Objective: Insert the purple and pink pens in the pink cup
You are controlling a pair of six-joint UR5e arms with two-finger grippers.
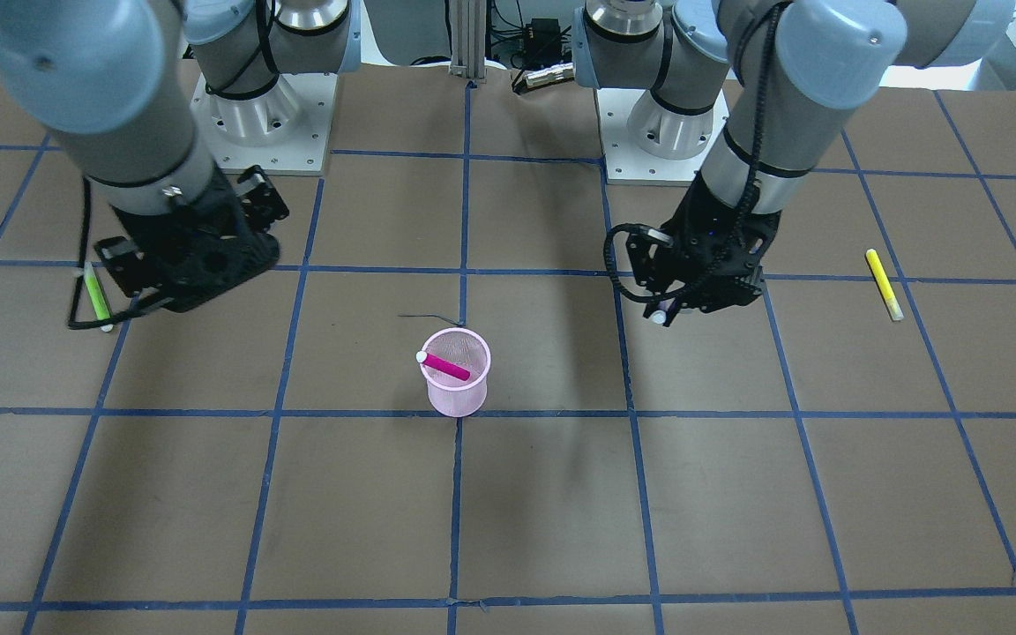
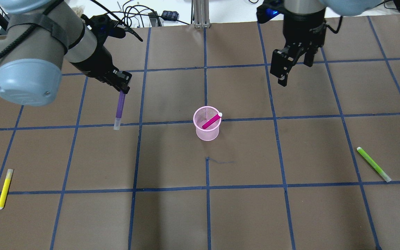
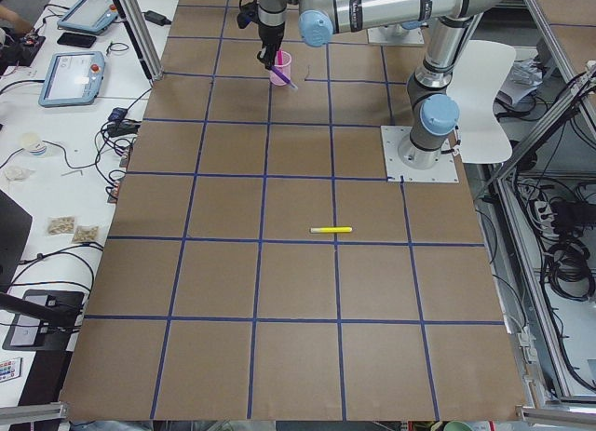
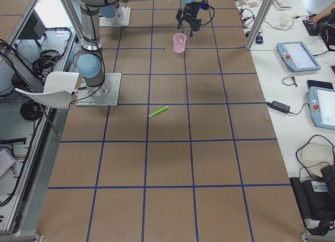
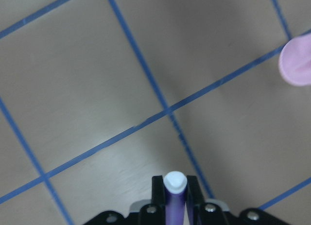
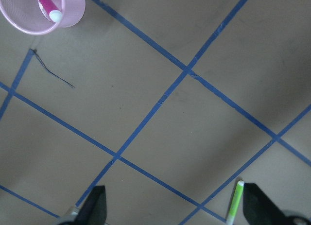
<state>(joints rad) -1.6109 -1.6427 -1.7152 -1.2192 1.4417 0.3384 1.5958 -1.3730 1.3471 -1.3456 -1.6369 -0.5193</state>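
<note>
The pink mesh cup [image 2: 206,130] stands upright at the table's middle. The pink pen [image 2: 211,122] leans inside it, white cap at the rim. My left gripper [image 2: 123,87] is shut on the purple pen [image 2: 119,108], which hangs tip-down above the table to the left of the cup. In the left wrist view the purple pen [image 5: 174,199] sits between the fingers, and the cup [image 5: 296,60] is at the right edge. My right gripper [image 2: 292,69] is open and empty, raised to the right of and beyond the cup. The right wrist view shows the cup [image 6: 29,22] at top left.
A yellow pen [image 2: 5,189] lies on the table at the near left. A green pen [image 2: 373,164] lies at the near right and also shows in the right wrist view [image 6: 235,202]. Blue tape lines grid the brown table.
</note>
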